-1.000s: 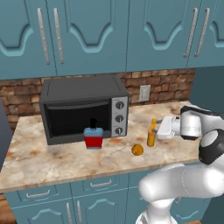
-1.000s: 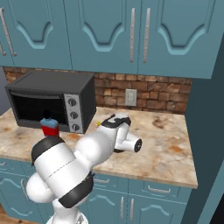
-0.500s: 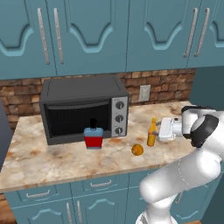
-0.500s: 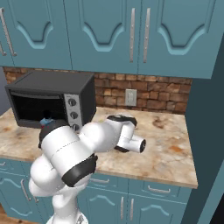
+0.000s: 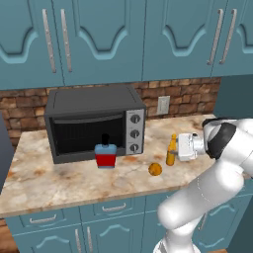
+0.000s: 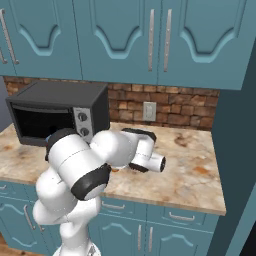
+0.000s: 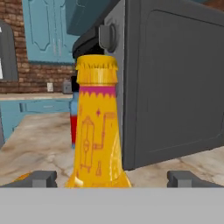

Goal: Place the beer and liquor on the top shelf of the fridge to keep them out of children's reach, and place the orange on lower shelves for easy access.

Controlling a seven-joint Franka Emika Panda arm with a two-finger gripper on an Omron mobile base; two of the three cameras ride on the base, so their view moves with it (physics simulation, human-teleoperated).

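The beer (image 5: 171,151), a slim amber bottle with a yellow cap, stands on the counter right of the oven. In the hand view the beer (image 7: 97,131) rises close between my two fingertips. My gripper (image 5: 181,147) is level with it, just to its right, open, with its jaws wide on either side of the bottle and apart from it. The gripper (image 7: 113,178) holds nothing. The liquor (image 5: 105,155), red with blue shoulders, stands in front of the oven door. The orange (image 5: 155,169) lies left of and nearer than the beer. The fridge's top shelf is out of view.
A black countertop oven (image 5: 94,123) sits at the back left, its side (image 7: 175,87) close beside the beer. Blue wall cabinets (image 5: 123,39) hang above the marble counter (image 6: 190,170). A tall dark panel (image 6: 237,150) closes the counter's right end.
The hand has crept a little left toward the beer while the arm's elbow swung up and right. The bottles and the orange have not moved. The jaws stayed open.
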